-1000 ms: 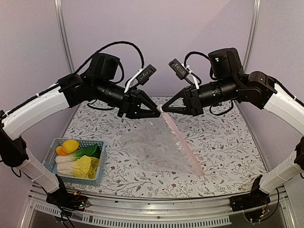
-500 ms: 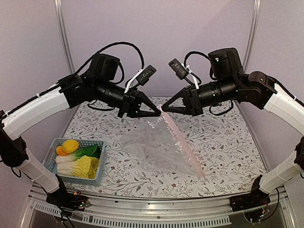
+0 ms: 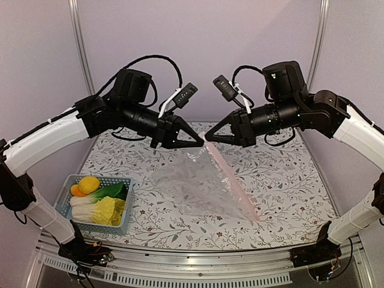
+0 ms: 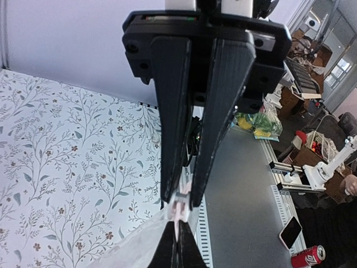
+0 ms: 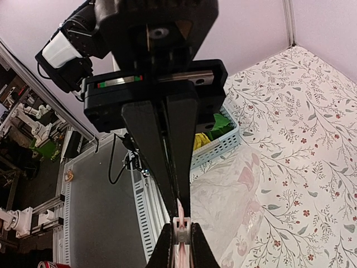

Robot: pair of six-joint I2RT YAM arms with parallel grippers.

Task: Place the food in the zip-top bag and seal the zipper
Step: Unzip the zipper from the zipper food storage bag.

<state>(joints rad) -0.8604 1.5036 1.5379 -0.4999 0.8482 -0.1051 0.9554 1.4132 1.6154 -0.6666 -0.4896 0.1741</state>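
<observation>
Left pincer [image 3: 200,144] and right pincer [image 3: 208,137] each clamped on bag [image 3: 198,183] corner; basket [image 3: 127,210] of food [image 3: 105,210] at 8 o'clock on counter [image 3: 288,180].

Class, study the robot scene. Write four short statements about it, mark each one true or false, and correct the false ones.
1. The left gripper and the right gripper both pinch the top corner of the zip-top bag. True.
2. The round yellow fruit is inside the bag. False: it lies in the blue basket with the other food.
3. The bag lies flat on the table. False: its top corner is held up, and only its lower end reaches the table.
4. The basket stands on the robot's left side, near the front edge. True.
</observation>
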